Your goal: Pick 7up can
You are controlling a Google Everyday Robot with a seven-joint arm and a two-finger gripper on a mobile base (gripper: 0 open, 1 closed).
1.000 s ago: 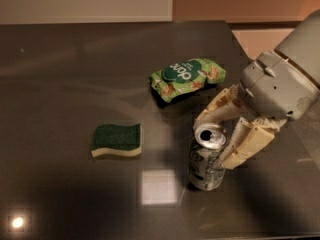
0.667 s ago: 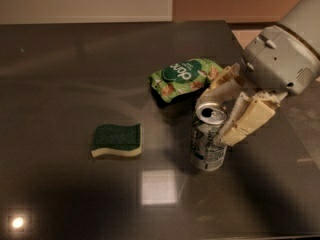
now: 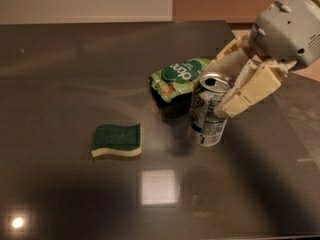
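Observation:
The 7up can [image 3: 205,116] is a silver-grey can with dark print and a shiny pull-tab top. It shows right of centre, tilted and held a little above the dark table [image 3: 70,79]. My gripper [image 3: 221,90] reaches in from the upper right and is shut on the can's upper part. One cream finger [image 3: 248,91] lies across its right side and the other [image 3: 227,51] is behind it.
A green crinkly snack bag [image 3: 177,78] lies just behind and left of the can. A green and yellow sponge [image 3: 117,140] lies to the left. The table's right edge runs close to my arm.
The gripper has risen and moved up-right with the can in it. The can has left the table surface and now tilts. Bag and sponge have not moved.

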